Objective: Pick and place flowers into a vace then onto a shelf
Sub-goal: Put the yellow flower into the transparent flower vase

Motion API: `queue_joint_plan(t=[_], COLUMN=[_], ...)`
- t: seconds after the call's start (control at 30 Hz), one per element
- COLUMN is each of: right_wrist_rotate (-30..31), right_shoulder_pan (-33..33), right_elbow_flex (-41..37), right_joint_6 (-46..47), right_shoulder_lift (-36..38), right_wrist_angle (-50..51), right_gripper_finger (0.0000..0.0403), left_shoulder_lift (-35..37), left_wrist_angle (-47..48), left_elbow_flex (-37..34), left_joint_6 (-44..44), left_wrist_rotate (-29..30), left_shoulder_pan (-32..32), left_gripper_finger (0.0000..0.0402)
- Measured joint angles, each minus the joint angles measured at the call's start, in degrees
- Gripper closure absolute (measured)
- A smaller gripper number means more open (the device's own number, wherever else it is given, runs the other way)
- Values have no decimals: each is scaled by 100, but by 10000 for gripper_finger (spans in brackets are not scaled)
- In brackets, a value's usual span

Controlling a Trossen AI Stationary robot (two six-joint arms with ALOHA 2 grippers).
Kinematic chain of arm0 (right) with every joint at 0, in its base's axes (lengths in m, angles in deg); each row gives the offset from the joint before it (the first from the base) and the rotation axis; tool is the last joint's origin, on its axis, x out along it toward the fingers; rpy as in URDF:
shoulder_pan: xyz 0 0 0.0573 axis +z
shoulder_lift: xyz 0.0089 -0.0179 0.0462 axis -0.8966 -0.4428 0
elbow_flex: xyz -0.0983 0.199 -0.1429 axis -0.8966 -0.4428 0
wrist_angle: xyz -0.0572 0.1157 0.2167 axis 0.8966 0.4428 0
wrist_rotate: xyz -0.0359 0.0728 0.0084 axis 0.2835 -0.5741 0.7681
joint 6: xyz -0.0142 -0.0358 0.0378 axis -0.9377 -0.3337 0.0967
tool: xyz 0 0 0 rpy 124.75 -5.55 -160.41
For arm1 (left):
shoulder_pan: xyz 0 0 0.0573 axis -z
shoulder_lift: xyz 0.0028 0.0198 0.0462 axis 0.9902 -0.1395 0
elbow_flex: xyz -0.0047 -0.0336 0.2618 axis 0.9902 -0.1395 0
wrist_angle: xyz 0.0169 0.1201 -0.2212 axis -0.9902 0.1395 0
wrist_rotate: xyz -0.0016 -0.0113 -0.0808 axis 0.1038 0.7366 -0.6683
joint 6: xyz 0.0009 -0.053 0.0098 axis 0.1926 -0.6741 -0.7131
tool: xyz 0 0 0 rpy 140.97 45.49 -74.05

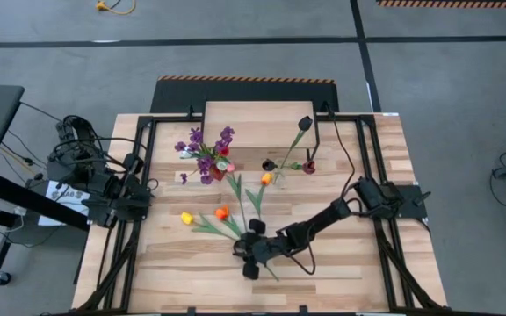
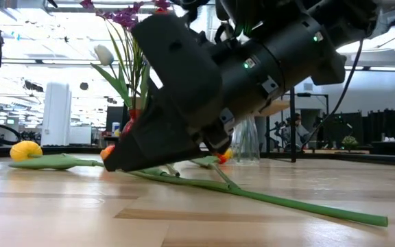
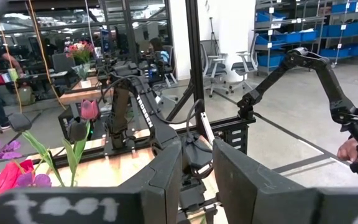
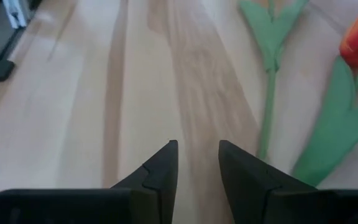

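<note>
High view: the right gripper [image 1: 251,253] sits low among loose flowers [image 1: 220,213] at the table's near centre; the vase [image 1: 217,167] holds several below the shelf [image 1: 253,123], and the left gripper [image 1: 140,195] waits at the left. Right wrist view: the fingers [image 4: 160,171] stand parted and empty beside a stem [image 4: 267,99]. The step in hand looks like picking a flower; next, centre the jaws over that stem and close.

- The right claw [image 1: 251,254] sits low at the near middle of the desk [image 1: 358,263], fingers parted over bare planks.
- Loose tulips [image 1: 222,213] lie just beyond it, stems crossing.
- The vase [image 1: 217,168] of flowers stands before the shelf [image 1: 253,123].
- The desk's near left and near right corners lie free.
</note>
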State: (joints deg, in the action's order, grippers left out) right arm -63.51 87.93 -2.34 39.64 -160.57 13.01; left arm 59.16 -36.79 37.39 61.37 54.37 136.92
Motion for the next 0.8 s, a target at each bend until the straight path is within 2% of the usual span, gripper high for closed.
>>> queue_joint_plan(t=[0.8], right_wrist_rotate=[15], right_shoulder_pan=[-353], right_elbow_flex=[11], right_joint_6=[-178], right_shoulder_lift=[20], right_wrist_angle=[189], right_gripper_finger=[295], left_shoulder_lift=[-2], left_wrist_angle=[122], left_elbow_flex=[0], left_joint_6=[-2], left_wrist_rotate=[0], left_shoulder_pan=[0], left_gripper_finger=[319])
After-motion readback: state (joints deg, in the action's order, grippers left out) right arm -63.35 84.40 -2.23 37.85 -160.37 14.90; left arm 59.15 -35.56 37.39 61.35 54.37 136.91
